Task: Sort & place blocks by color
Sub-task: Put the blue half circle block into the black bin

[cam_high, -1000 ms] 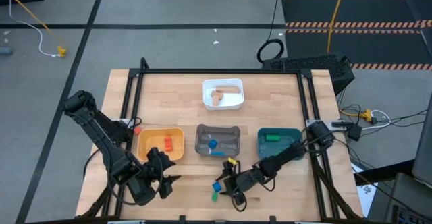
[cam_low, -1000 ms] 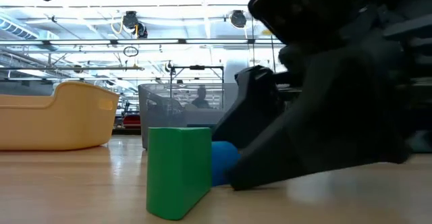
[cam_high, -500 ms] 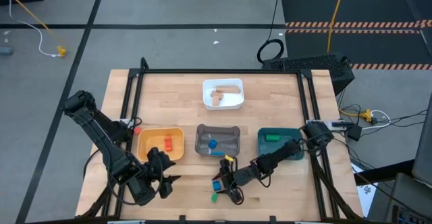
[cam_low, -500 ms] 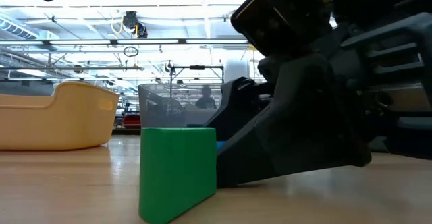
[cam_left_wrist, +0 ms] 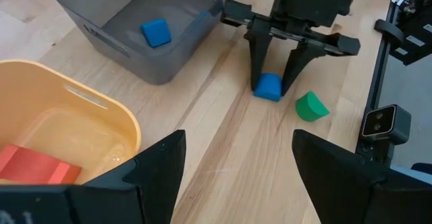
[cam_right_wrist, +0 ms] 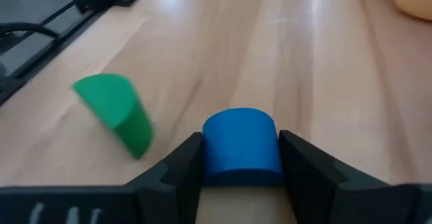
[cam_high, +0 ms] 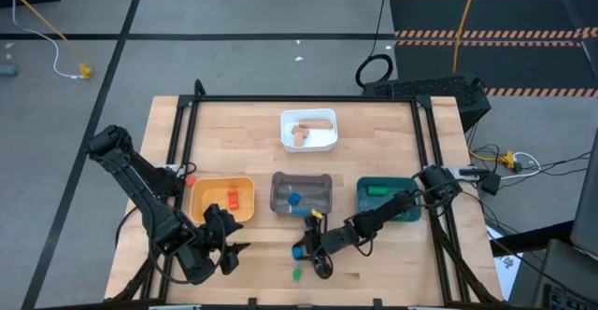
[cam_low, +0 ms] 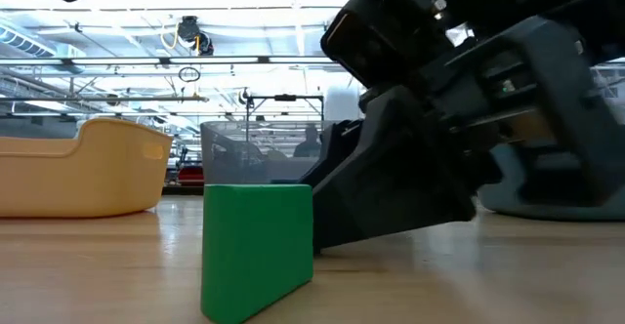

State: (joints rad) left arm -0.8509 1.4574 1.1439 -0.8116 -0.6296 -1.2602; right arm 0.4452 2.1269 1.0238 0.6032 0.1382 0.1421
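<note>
A blue block (cam_right_wrist: 239, 146) rests on the table near the front edge, between the fingers of my right gripper (cam_right_wrist: 239, 178), which is shut on it. The left wrist view shows the same block (cam_left_wrist: 268, 87) and gripper (cam_left_wrist: 270, 92), and so does the high view, with block (cam_high: 299, 251) and gripper (cam_high: 305, 251). A green half-round block (cam_right_wrist: 118, 119) (cam_high: 297, 274) stands just beside it, nearer the front edge. My left gripper (cam_left_wrist: 236, 143) (cam_high: 234, 242) hangs open near the yellow tray (cam_high: 194, 203), touching nothing. My right gripper pinches the blue block's two opposite sides (cam_right_wrist: 206, 158) between its two fingers. The fingers come from the table's right, slanting a little downward. The block sits on the table between them, its rounded top up.
The yellow tray holds red-orange blocks (cam_high: 231, 198). The grey tray (cam_high: 325, 181) holds a blue block (cam_high: 294, 199), the teal tray (cam_high: 402, 187) a green one (cam_high: 377, 190), and the white tray (cam_high: 285, 134) at the back tan ones. Bare wood lies between the trays and the front edge.
My right gripper has moved toward the table's left and sunk a little, coming up to the blue block so that its fingers now stand on both sides of it. The green block has turned a little where it stands.
</note>
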